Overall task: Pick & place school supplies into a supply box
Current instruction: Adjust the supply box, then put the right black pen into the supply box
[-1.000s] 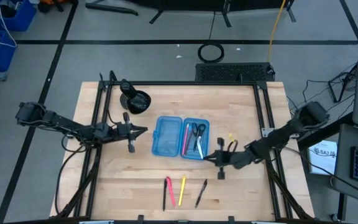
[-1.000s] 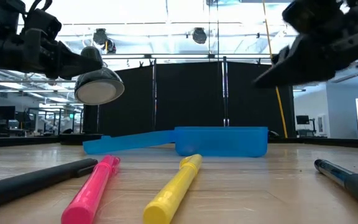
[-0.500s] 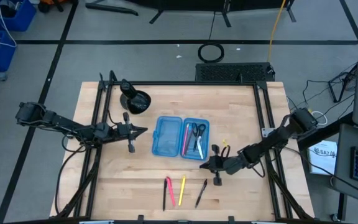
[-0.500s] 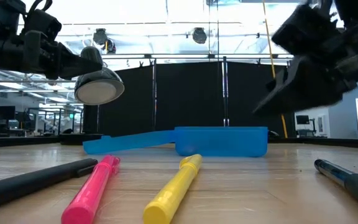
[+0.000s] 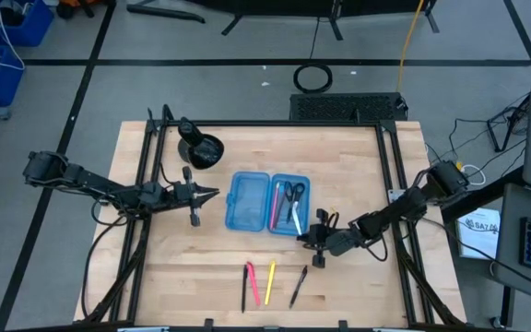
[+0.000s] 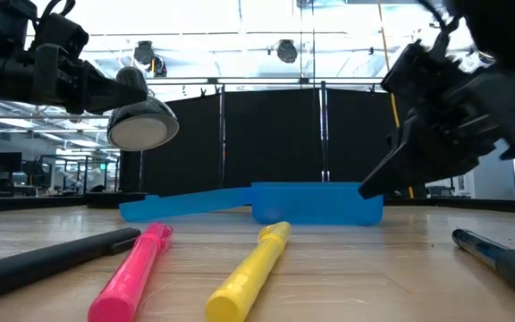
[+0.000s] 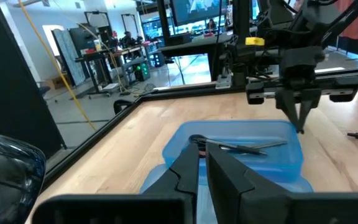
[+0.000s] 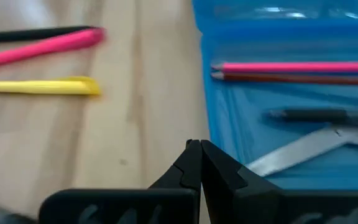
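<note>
High view is looking straight down on the whole table [image 5: 358, 175], both arms in frame. Low view is sitting at tabletop level, facing across it into the room. Left wrist view is looking along the table at the blue supply box [image 7: 241, 152]; right wrist view is hanging close over the box's edge. All four are sharing the box.

Right gripper [image 5: 308, 236] hovers beside the supply box [image 5: 268, 203]
</note>
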